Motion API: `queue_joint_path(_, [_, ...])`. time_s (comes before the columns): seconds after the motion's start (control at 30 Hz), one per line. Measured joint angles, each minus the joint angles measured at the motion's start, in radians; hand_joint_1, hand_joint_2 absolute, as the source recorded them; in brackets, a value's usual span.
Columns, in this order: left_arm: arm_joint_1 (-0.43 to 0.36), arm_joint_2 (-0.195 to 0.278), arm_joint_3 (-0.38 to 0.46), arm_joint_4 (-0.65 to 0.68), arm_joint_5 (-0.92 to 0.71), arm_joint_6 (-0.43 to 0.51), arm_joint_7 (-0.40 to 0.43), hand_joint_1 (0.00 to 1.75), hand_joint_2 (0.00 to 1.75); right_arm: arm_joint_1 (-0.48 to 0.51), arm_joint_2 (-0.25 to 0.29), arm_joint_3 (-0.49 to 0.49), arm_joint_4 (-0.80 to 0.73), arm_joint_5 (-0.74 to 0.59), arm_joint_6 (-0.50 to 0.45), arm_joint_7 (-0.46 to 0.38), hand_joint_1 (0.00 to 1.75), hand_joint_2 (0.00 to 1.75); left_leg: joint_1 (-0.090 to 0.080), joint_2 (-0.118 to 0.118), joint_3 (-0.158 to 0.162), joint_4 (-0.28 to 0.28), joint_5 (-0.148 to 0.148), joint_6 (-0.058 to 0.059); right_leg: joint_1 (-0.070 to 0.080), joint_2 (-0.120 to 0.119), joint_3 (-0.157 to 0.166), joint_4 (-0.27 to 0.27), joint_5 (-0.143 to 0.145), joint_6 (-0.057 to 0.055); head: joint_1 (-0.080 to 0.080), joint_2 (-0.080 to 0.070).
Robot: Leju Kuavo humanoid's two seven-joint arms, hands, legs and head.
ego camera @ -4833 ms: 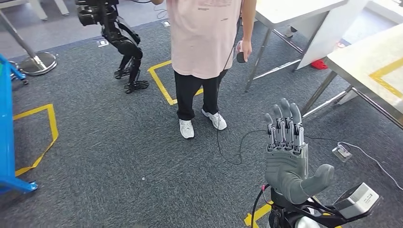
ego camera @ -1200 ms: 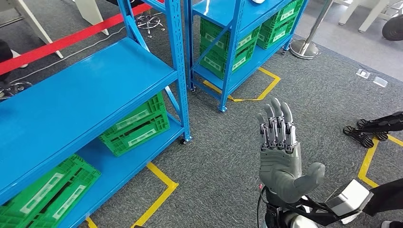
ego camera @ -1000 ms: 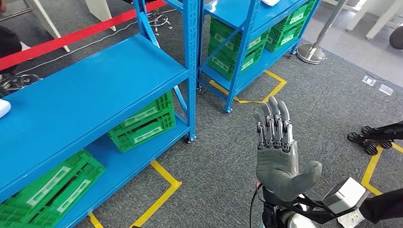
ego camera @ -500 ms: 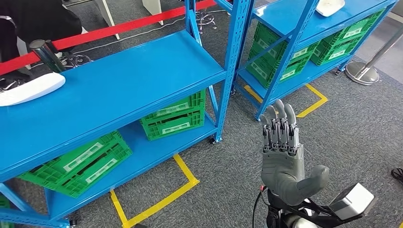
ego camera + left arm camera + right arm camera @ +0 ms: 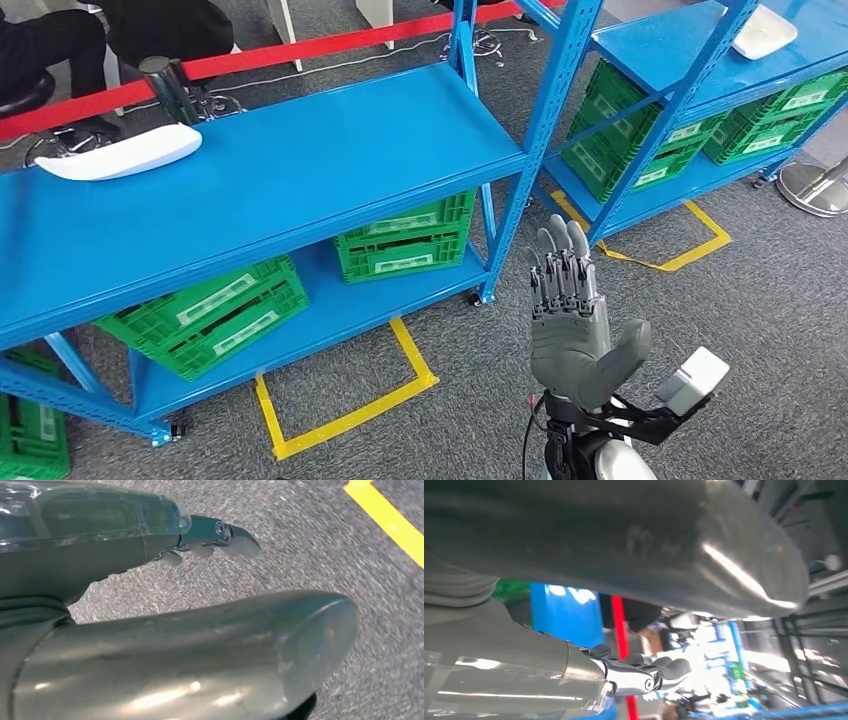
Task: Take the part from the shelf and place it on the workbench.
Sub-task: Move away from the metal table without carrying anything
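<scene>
Up in front of the robot, the right hand (image 5: pixel 572 330) stands raised with its palm facing the camera, fingers (image 5: pixel 560 268) straight and close together, the thumb out to the side; it holds nothing. In the right wrist view the same hand (image 5: pixel 624 610) fills most of the picture, with the thick grey thumb across the top and the dark fingertips (image 5: pixel 669 670) stretched out, and nothing lies between them. The left hand (image 5: pixel 165 605) hangs over grey carpet (image 5: pixel 310 545) with a yellow tape line (image 5: pixel 390 520) off past its fingertips; its fingers are apart from the thumb and it grips nothing.

The white part (image 5: pixel 120 155), a long flat curved piece, lies on the top board of the blue shelf (image 5: pixel 300 170), well away from the right hand, far off to its left and beyond it. It rests near the back edge of the board, just in front of a red barrier strip (image 5: pixel 330 45) and a dark post.

Under the top board, on the lower board, sit green crates (image 5: pixel 400 240), the nearest of them just to the left of the right hand's fingertips and behind them. A second blue shelf (image 5: pixel 680 60) stands beyond the right hand and to its right, with more green crates below and a white tray (image 5: pixel 762 32) on its top board. Yellow tape (image 5: pixel 345 415) marks a square on the carpet to the left of the right hand's wrist.
</scene>
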Motion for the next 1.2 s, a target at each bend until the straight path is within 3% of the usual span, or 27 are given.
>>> queue_joint_path(0.07, [-0.003, 0.000, 0.000, 0.000, 0.000, 0.000, 0.000, 0.00, 0.00, 0.005, 0.000, -0.009, 0.030, -0.014, 0.006, -0.011, 0.00, 0.00, 0.003, -0.028, -0.004, -0.002, 0.007, 0.012, -0.005, 0.043, -0.026, 0.069, -0.051, 0.009, 0.006, 0.000])
queue_joint_path(0.13, [-0.004, 0.000, 0.000, 0.000, 0.000, 0.000, 0.000, 0.00, 0.00, 0.011, 0.000, -0.016, 0.055, -0.018, 0.009, -0.015, 0.00, 0.00, 0.002, -0.057, -0.008, -0.001, 0.011, 0.020, -0.007, 0.082, -0.081, 0.203, -0.118, 0.013, 0.016, 0.000])
queue_joint_path(0.17, [-0.003, 0.000, 0.000, 0.000, 0.000, 0.000, 0.000, 0.00, 0.00, 0.014, 0.000, -0.019, 0.067, -0.019, 0.010, -0.015, 0.00, 0.00, 0.000, -0.072, -0.008, -0.001, 0.013, 0.022, -0.007, 0.088, -0.104, 0.257, -0.135, 0.012, 0.021, 0.000])
queue_joint_path(0.2, [-0.002, 0.000, 0.000, 0.000, 0.000, 0.000, 0.000, 0.00, 0.00, 0.015, 0.000, -0.021, 0.078, -0.019, 0.011, -0.015, 0.00, 0.00, -0.002, -0.087, -0.008, -0.001, 0.014, 0.023, -0.007, 0.091, -0.115, 0.279, -0.132, 0.009, 0.026, 0.000])
queue_joint_path(0.23, [-0.002, 0.000, 0.000, 0.000, 0.000, 0.000, 0.000, 0.00, 0.00, 0.015, 0.000, -0.024, 0.087, -0.019, 0.011, -0.015, 0.00, 0.00, -0.004, -0.102, -0.008, -0.001, 0.015, 0.024, -0.007, 0.094, -0.109, 0.263, -0.110, 0.004, 0.030, 0.000])
queue_joint_path(0.27, [-0.001, 0.000, 0.000, 0.000, 0.000, 0.000, 0.000, 0.00, 0.00, 0.015, 0.000, -0.026, 0.094, -0.019, 0.011, -0.015, 0.00, 0.00, -0.005, -0.117, -0.006, -0.001, 0.015, 0.024, -0.006, 0.102, -0.089, 0.211, -0.071, -0.003, 0.034, 0.000])
queue_joint_path(0.33, [-0.002, -0.001, 0.000, 0.000, 0.000, 0.000, 0.000, 0.00, 0.00, 0.014, 0.000, -0.030, 0.104, -0.019, 0.011, -0.016, 0.00, 0.00, -0.007, -0.143, -0.007, 0.000, 0.018, 0.021, -0.005, 0.140, -0.037, 0.081, -0.004, -0.020, 0.039, 0.000])
queue_joint_path(0.4, [-0.001, -0.004, 0.000, 0.000, 0.000, 0.000, 0.000, 0.00, 0.00, 0.014, 0.000, -0.033, 0.113, -0.019, 0.012, -0.017, 0.00, 0.00, -0.004, -0.163, -0.015, 0.000, 0.024, 0.012, -0.002, 0.165, -0.011, 0.015, 0.017, -0.030, 0.042, 0.000])
queue_joint_path(0.47, [0.001, -0.005, 0.000, 0.000, 0.000, 0.000, 0.001, 0.00, 0.00, 0.011, 0.000, -0.036, 0.120, -0.019, 0.013, -0.018, 0.00, 0.00, 0.000, -0.179, -0.025, -0.001, 0.031, -0.002, -0.002, 0.152, -0.008, -0.001, 0.018, -0.033, 0.045, 0.000])
queue_joint_path(0.53, [0.003, -0.003, 0.000, 0.000, 0.000, 0.000, 0.001, 0.00, 0.00, 0.008, 0.001, -0.036, 0.126, -0.018, 0.014, -0.018, 0.00, 0.00, -0.005, -0.139, -0.040, 0.016, 0.016, -0.013, -0.005, 0.131, -0.004, -0.022, 0.027, -0.037, 0.040, 0.000])
queue_joint_path(0.6, [0.001, -0.002, 0.000, 0.000, -0.001, 0.000, 0.001, 0.00, 0.00, 0.011, 0.001, -0.036, 0.131, -0.019, 0.014, -0.019, 0.00, 0.00, -0.004, -0.074, -0.080, 0.099, -0.041, -0.023, -0.007, 0.106, -0.002, -0.034, 0.034, -0.041, 0.025, 0.000])
queue_joint_path(0.67, [0.000, -0.002, 0.000, 0.000, -0.001, 0.000, 0.001, 0.00, 0.00, 0.014, 0.000, -0.036, 0.138, -0.019, 0.012, -0.017, 0.00, 0.00, 0.006, -0.058, -0.129, 0.214, -0.095, -0.035, -0.006, 0.080, -0.003, -0.034, 0.035, -0.042, 0.013, 0.000])
queue_joint_path(0.7, [0.001, -0.002, 0.000, 0.000, -0.001, 0.000, 0.001, 0.00, 0.00, 0.014, 0.000, -0.036, 0.142, -0.022, 0.009, -0.012, 0.00, 0.00, 0.010, -0.058, -0.139, 0.243, -0.100, -0.041, -0.006, 0.067, -0.003, -0.032, 0.034, -0.041, 0.009, 0.000])
queue_joint_path(0.73, [0.001, -0.002, 0.000, 0.000, -0.001, 0.000, 0.002, 0.00, 0.00, 0.014, 0.001, -0.036, 0.148, -0.028, 0.004, -0.007, 0.00, 0.00, 0.013, -0.056, -0.131, 0.236, -0.087, -0.046, -0.007, 0.055, -0.003, -0.031, 0.032, -0.039, 0.004, 0.000])
queue_joint_path(0.8, [0.001, -0.001, 0.000, 0.000, -0.001, 0.000, 0.002, 0.00, 0.00, 0.014, 0.001, -0.038, 0.175, -0.054, -0.001, 0.001, 0.00, 0.00, 0.017, -0.030, -0.066, 0.126, -0.030, -0.052, -0.009, 0.034, -0.002, -0.023, 0.027, -0.031, -0.004, 0.000])
queue_joint_path(0.87, [0.000, -0.001, 0.000, 0.000, -0.002, 0.000, 0.002, 0.00, 0.00, 0.012, 0.001, -0.047, 0.228, -0.093, 0.005, -0.002, 0.00, 0.00, 0.011, 0.014, -0.006, 0.019, 0.001, -0.044, -0.005, 0.018, -0.003, -0.013, 0.019, -0.018, -0.010, 0.000])
queue_joint_path(0.9, [-0.001, -0.001, 0.000, 0.000, -0.002, 0.000, 0.002, 0.00, 0.00, 0.009, 0.001, -0.053, 0.264, -0.116, 0.012, -0.006, 0.00, 0.00, 0.008, 0.026, 0.004, -0.004, 0.002, -0.036, -0.003, 0.010, -0.002, -0.010, 0.017, -0.012, -0.008, 0.000])
queue_joint_path(0.97, [-0.001, -0.002, 0.000, 0.000, -0.003, 0.000, 0.002, 0.00, 0.00, 0.001, 0.004, -0.064, 0.349, -0.166, 0.035, -0.020, 0.00, 0.00, 0.003, 0.011, 0.001, -0.007, 0.003, -0.017, -0.003, -0.006, 0.000, -0.011, 0.016, -0.004, -0.003, 0.000])
queue_joint_path(1.03, [-0.001, -0.002, 0.000, 0.000, -0.003, 0.000, 0.003, 0.00, 0.00, -0.013, 0.008, -0.074, 0.458, -0.217, 0.072, -0.039, 0.00, 0.00, 0.004, -0.014, -0.003, -0.010, 0.009, -0.003, -0.008, 0.011, -0.004, 0.002, -0.001, 0.007, 0.000, 0.000])
queue_joint_path(1.07, [-0.003, -0.003, 0.000, 0.000, -0.003, 0.000, 0.003, 0.00, 0.00, -0.023, 0.010, -0.080, 0.524, -0.238, 0.090, -0.049, 0.00, 0.00, 0.005, -0.028, -0.006, -0.011, 0.014, 0.003, -0.011, 0.032, -0.016, 0.033, -0.024, 0.012, 0.002, 0.000])
queue_joint_path(1.13, [-0.005, -0.006, 0.000, -0.001, -0.004, 0.000, 0.003, 0.00, 0.00, -0.037, 0.015, -0.086, 0.670, -0.258, 0.107, -0.038, 0.00, 0.00, 0.004, -0.058, -0.011, -0.012, 0.019, 0.013, -0.013, 0.076, -0.066, 0.152, -0.090, 0.016, 0.009, 0.000])
queue_joint_path(1.2, [-0.005, -0.009, 0.000, 0.000, -0.005, 0.000, 0.003, 0.00, 0.00, -0.043, 0.028, -0.087, 0.826, -0.264, 0.108, 0.004, 0.00, 0.00, 0.001, -0.088, -0.014, -0.011, 0.023, 0.018, -0.013, 0.089, -0.114, 0.260, -0.126, 0.014, 0.017, 0.000])
